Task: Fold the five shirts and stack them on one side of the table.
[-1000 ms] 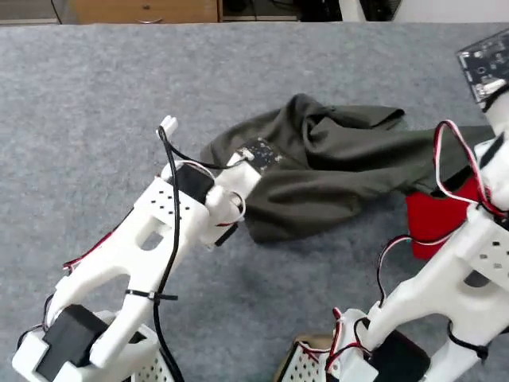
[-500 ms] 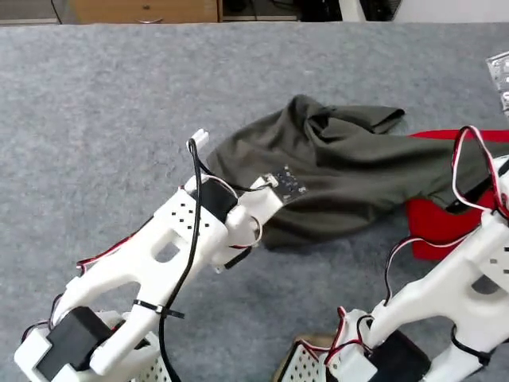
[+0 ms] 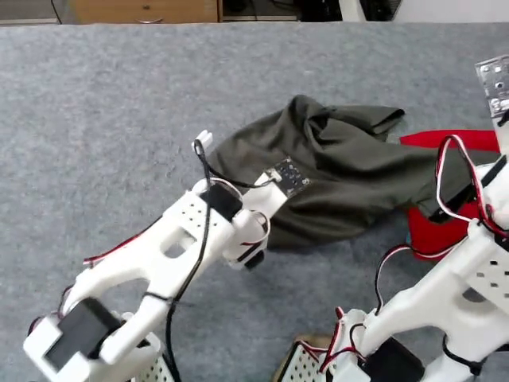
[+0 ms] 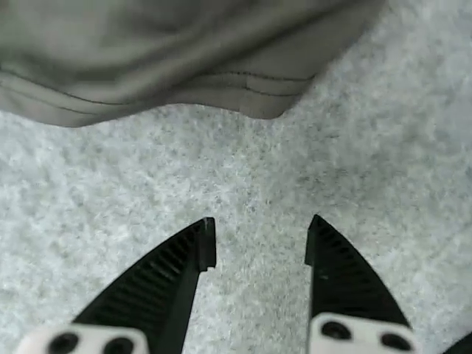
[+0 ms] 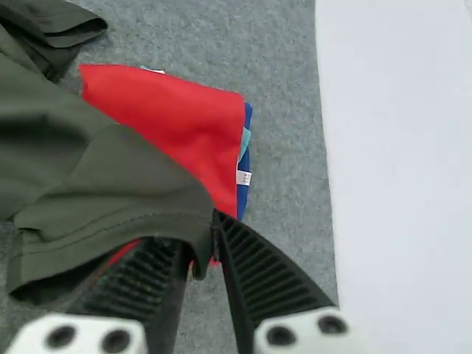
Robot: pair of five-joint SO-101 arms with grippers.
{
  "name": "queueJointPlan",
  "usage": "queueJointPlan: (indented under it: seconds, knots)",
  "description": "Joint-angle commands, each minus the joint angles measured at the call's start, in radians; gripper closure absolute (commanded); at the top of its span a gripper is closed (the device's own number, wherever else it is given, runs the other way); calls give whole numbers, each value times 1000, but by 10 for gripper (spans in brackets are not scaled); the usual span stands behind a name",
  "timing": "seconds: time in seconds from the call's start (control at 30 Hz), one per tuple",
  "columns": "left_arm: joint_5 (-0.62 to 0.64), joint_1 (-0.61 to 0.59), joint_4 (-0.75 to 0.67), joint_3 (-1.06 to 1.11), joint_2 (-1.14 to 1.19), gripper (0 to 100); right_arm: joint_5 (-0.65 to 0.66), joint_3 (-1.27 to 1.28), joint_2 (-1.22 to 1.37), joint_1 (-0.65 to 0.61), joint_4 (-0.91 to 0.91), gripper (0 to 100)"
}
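The green shirt lies crumpled mid-table, its long way running from arm to arm, w/ one end over the folded red shirt. The R gripper is pinched tight on that end's hem. The L gripper is spread wide w/ nothing in it, low over bare table. The loose hem sits just ahead of its tips, not touching, so I think L only needs to go straight fwd to grab.
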Motion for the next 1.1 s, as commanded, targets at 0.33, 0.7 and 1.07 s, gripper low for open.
queueJointPlan:
  seconds: [0.33,0.7,1.07]
  knots:
    - [17,61,92,-255,193,786,-12,1,-16,-19,5,997]
    - [60,130,14,-359,318,783,-11,2,-15,-19,-2,997]
    - [66,132,133,-743,624,826,-6,19,-16,-19,-3,997]
